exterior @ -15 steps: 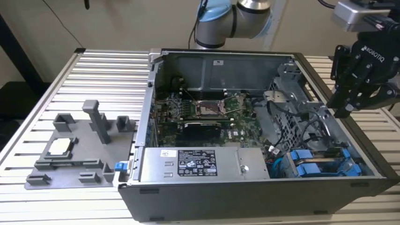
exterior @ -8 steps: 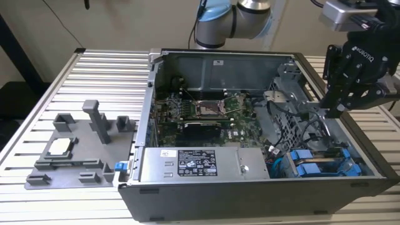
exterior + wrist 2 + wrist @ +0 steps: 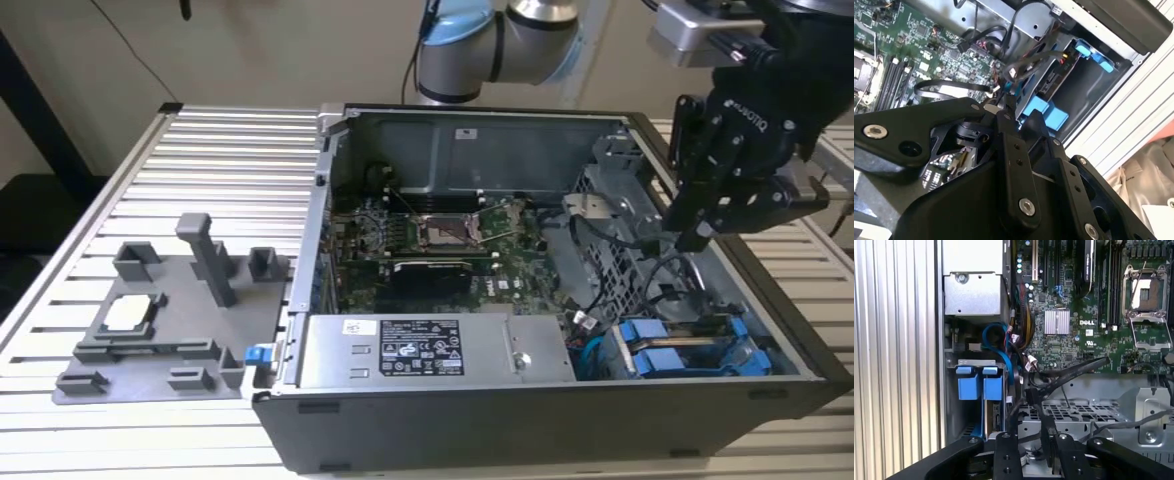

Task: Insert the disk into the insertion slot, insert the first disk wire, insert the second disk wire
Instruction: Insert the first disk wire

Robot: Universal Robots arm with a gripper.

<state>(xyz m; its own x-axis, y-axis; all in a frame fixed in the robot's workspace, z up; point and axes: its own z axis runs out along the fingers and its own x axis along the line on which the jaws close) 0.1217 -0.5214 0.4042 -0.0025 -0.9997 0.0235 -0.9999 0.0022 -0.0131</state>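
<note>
**Exterior view.** I log the gripper [image 3: 694, 235] hanging over the open computer case [image 3: 320, 250] at its drive-bay side. It is part open. The disk [image 3: 661, 360] sits below the gripper in the drive bay [image 3: 607, 355], beside a like blue carrier [image 3: 641, 333]. I cannot say for sure which of the two is mine. Some black wires [image 3: 674, 275] loop just under the gripper.

**Second wrist view.** The blue carrier fronts [image 3: 1041, 112] lie just beyond the gripper [image 3: 1019, 117].

**First wrist view.** Both fronts [image 3: 981, 385] sit level, off to one side of the gripper [image 3: 1034, 440]. A black wire [image 3: 1030, 395] reaches out ahead of it.

**Handling, my judgement.** The disk is stiff, fairly heavy and shock-sensitive. I would grip the plastic frame's edges, never the labelled face.
</note>
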